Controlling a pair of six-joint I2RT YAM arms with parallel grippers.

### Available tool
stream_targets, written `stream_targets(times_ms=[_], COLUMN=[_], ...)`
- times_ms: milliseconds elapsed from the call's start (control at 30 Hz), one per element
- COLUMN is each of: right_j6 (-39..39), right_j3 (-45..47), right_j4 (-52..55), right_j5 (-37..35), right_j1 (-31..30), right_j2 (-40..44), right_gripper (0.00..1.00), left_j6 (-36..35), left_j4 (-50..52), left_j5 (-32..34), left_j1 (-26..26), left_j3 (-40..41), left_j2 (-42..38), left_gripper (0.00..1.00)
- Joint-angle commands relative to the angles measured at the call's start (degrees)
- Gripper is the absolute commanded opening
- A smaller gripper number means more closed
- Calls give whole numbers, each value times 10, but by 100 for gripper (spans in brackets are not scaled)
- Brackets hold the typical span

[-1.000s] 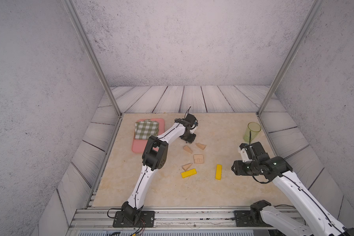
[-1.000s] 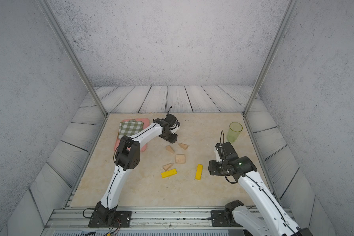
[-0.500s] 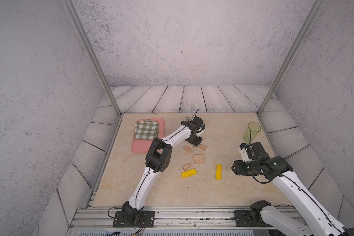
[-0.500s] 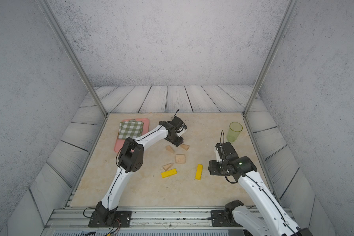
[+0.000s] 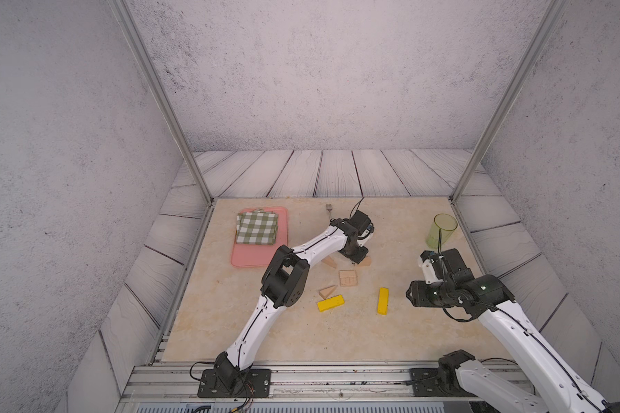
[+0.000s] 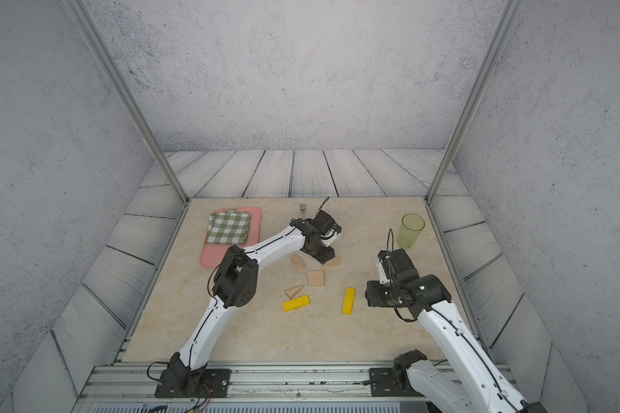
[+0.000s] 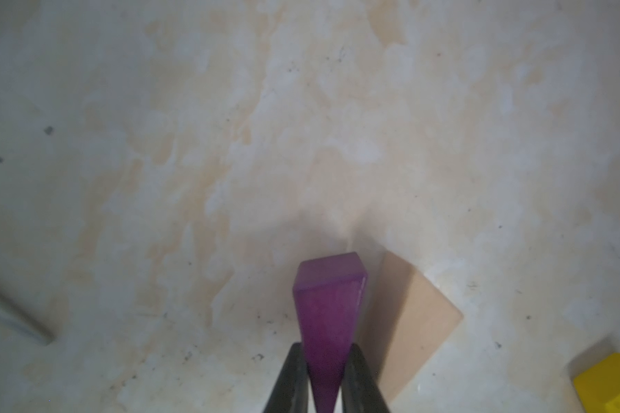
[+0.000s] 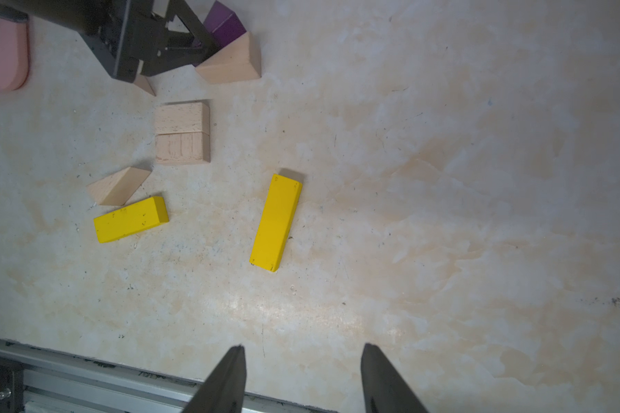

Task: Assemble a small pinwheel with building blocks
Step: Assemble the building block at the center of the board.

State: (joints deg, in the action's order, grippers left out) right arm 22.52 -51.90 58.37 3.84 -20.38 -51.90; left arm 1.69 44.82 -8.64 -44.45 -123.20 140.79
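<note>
Since a second ago the left arm is seen carried across to the block cluster, and the left fingers (image 7: pixel 290 382) are now drawn together; the right arm is left where it was. A purple triangular wedge (image 7: pixel 328 314) is clamped by its thin tapered end between those fingers, its thick end aimed at the beige marbled desk (image 7: pixel 230 143). Whether it is lifted clear cannot be told. A pale-wood triangular wedge (image 7: pixel 412 321) is found just beside it.

No pinwheel is formed yet. The pale-wood square hub (image 5: pixel 348 278), made of two short rectangles, is set mid-desk with a second wood wedge (image 5: pixel 329 263) near it. A third wood wedge (image 5: pixel 328 292) is seen just beside one yellow rectangular bar (image 5: pixel 330 303), and the other yellow bar (image 5: pixel 383 301) is left well apart. The right fingers (image 8: pixel 230 379) are held apart and empty over bare desk.

Trouble is to be expected from that grip. On a taper the purple wedge can be squeezed out or twisted as it is carried. The neighbouring wedge may be dragged along on the lift. The hub's two halves may be knocked apart if the purple piece is pressed in too hard.
</note>
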Motion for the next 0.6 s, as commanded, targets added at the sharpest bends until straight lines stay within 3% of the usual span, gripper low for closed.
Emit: stream_targets(times_ms=[0,567], right_j6=[7,7], right_j3=[-1,0], right_j4=[5,2], right_j5=[-11,-9], right_j1=[2,2], right_j2=[10,11], right_gripper=[56,56], left_j6=[13,28], left_j4=[0,-9], left_j5=[-10,-9], left_j1=[-1,-19], left_j3=[-12,5], left_j2=[13,1], left_gripper=[10,10])
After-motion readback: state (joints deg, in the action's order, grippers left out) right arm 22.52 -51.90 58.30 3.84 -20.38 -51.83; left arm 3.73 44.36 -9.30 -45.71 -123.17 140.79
